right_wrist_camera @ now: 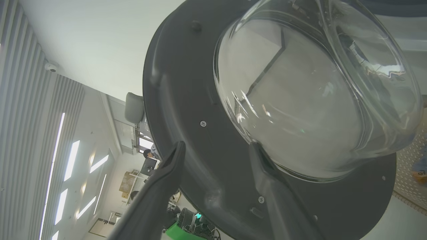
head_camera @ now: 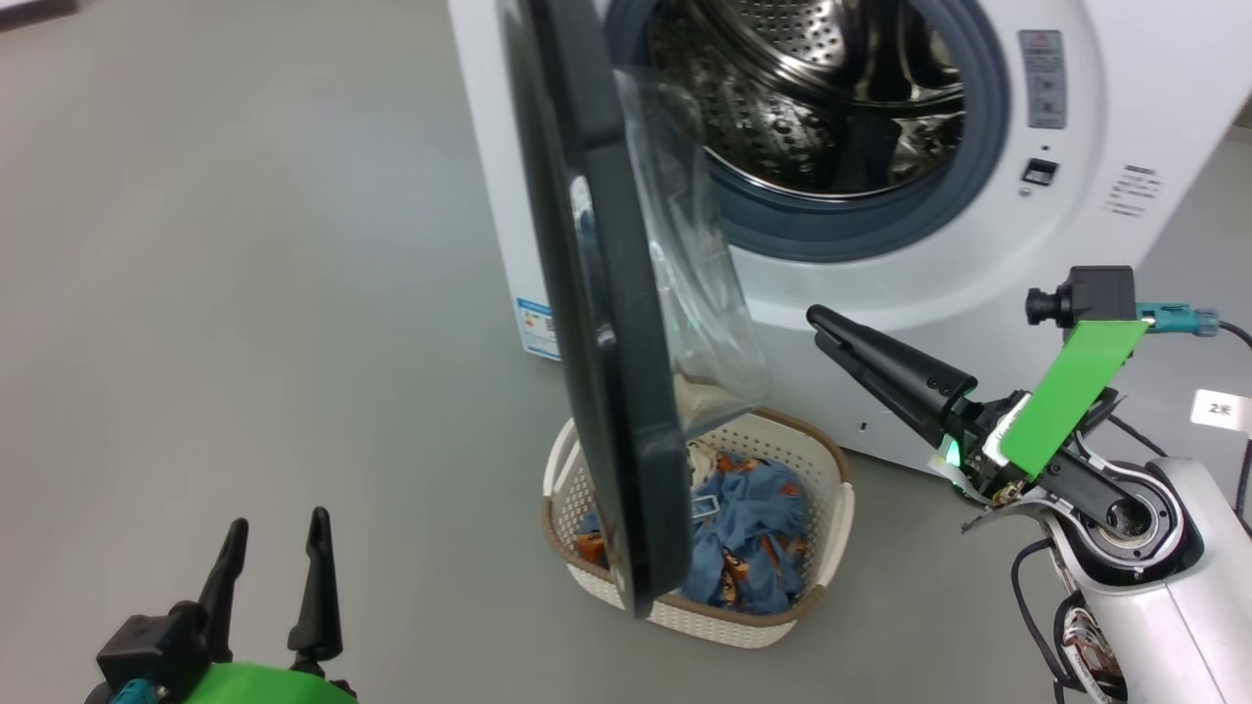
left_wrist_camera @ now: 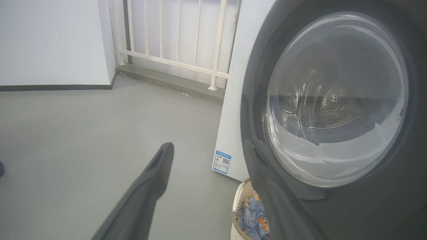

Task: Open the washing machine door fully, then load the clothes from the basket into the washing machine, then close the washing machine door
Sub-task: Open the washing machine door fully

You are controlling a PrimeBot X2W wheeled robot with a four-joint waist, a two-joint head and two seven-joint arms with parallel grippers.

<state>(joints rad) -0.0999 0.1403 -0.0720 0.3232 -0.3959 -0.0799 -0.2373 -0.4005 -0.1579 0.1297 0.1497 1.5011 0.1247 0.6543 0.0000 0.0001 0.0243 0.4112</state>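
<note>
Right gripper [head_camera: 820, 321], jaws spread and holding nothing, sits at 3 o'clock of the washing machine door [head_camera: 597, 323], which hangs edge-on, only part swung, over the perforated plastic basket [head_camera: 729, 621] at 6 o'clock. A push on the slick domed glass could skid off, and the hard glossy rim could snag the soft blue clothes [head_camera: 758, 518]. Left gripper [head_camera: 274, 548], at 8 o'clock, is spread and empty
</note>
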